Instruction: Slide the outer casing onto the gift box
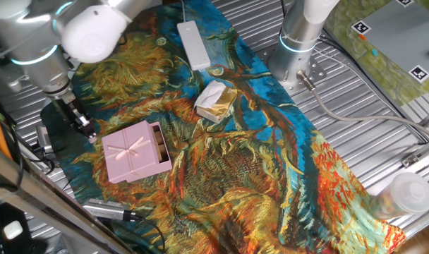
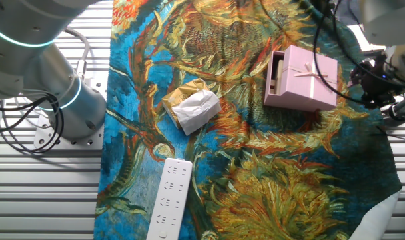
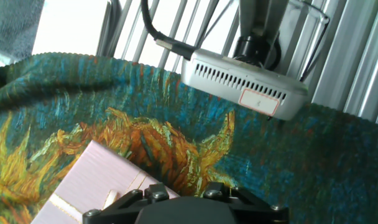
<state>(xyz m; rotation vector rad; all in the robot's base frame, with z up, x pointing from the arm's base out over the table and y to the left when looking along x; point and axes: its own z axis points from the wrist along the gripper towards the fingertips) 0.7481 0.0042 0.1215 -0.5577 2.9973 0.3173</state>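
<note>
casing (image 1: pixel 135 152): on the cloth (image 1: pixel 271 162), box (image 1: pixel 158 142) still poking out its far end
gripper (image 1: pixel 82 125): just off the casing's closed end, opposite the box
jaws: partly open, holding nothing

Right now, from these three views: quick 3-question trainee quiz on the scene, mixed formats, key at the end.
1. True or false: the flat pale-pink cardboard outer casing with the ribbon bow already covers most of the shallow pink-rimmed gift box tray.
2. Which lies nearer the casing? A) the long white rectangular bar B) the cream-and-gold wrapped lump
3. Fill in: the two-finger gripper sits beside the casing on the side ____ the tray's exposed end.

Key: 1 true; 2 B; 3 opposite. The gripper is not touching the casing.
</note>
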